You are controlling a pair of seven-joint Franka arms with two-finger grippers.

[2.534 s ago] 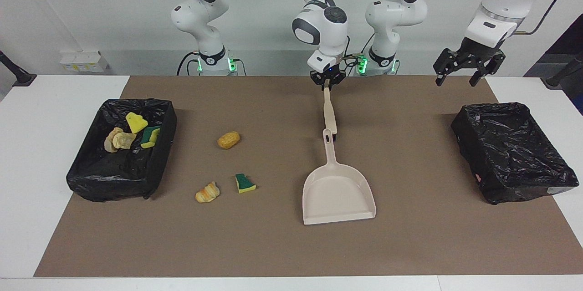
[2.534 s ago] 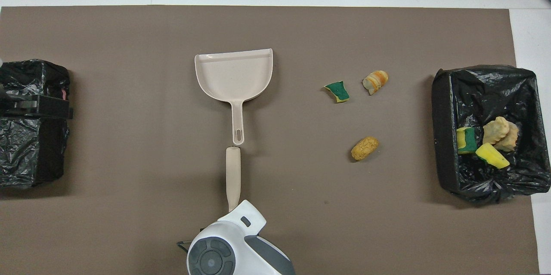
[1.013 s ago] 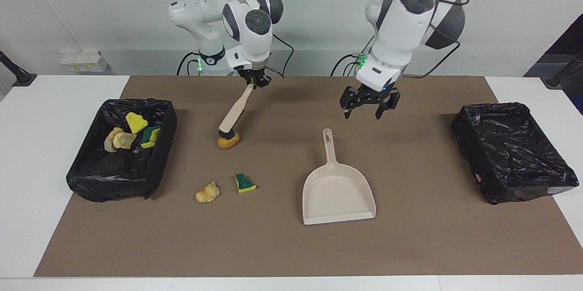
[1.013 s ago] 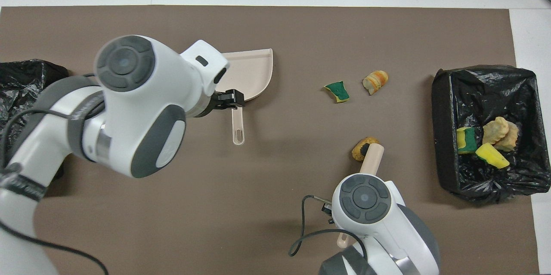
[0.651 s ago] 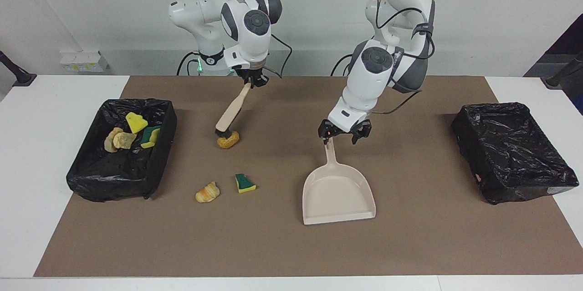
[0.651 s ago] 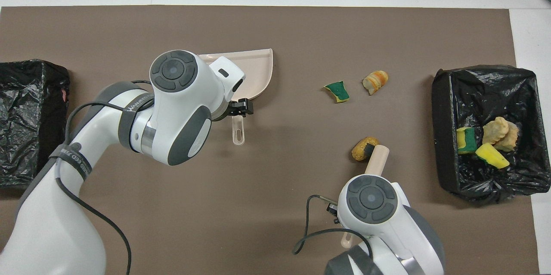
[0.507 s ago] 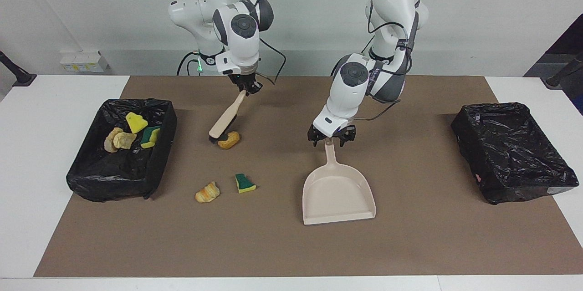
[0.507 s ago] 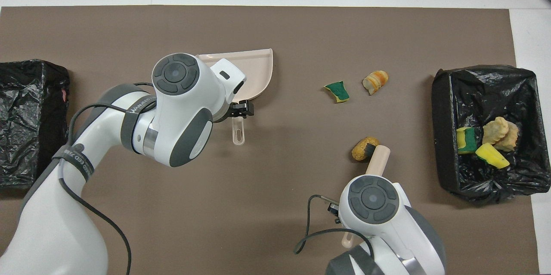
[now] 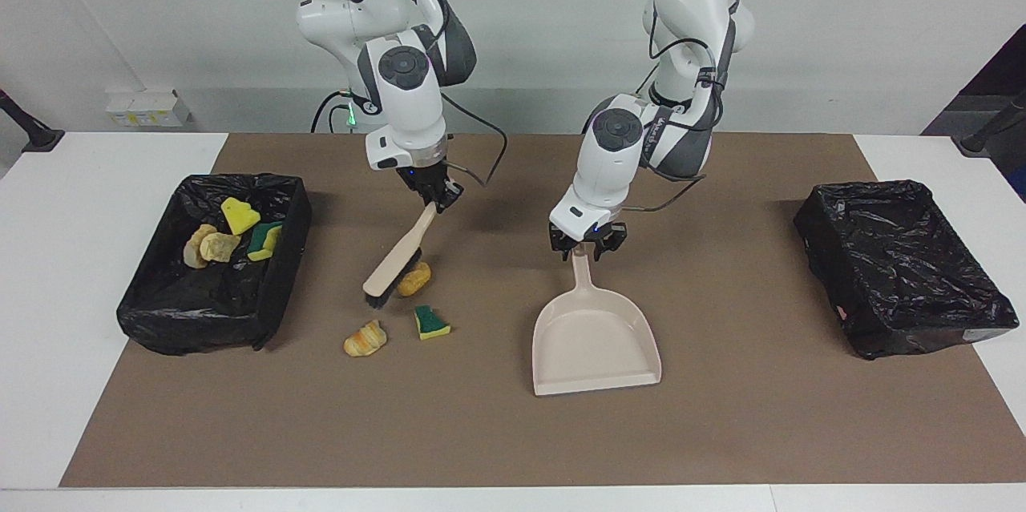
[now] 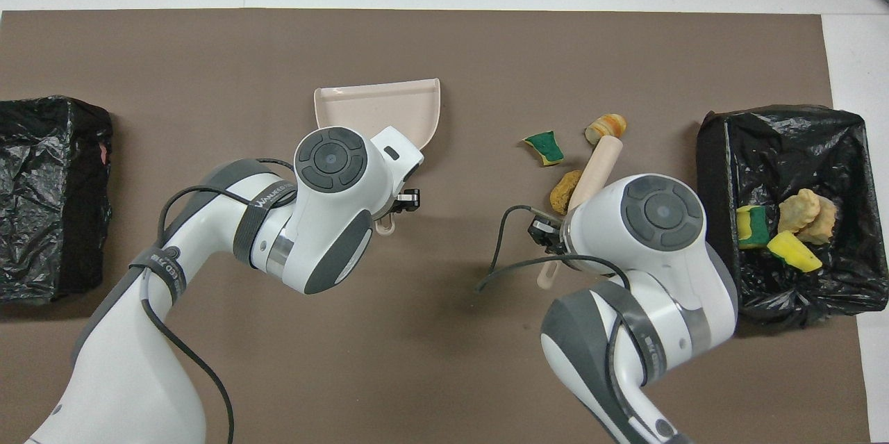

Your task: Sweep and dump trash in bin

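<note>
While right gripper (image 9: 434,199) sweeps, left gripper (image 9: 583,247) crouches.

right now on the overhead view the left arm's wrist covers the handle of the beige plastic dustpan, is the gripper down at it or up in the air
observer: down. The left gripper sits right at the handle tip of the beige plastic dustpan, which lies flat on the brown mat.
operator: ok and from up here the brush end looks like it's on the striped bread piece
observer: it isn't. The right gripper holds the beige-handled brush tilted, with its black bristles low against the tan-orange lump. The striped bread piece lies apart from them, farther from the robots.
</note>
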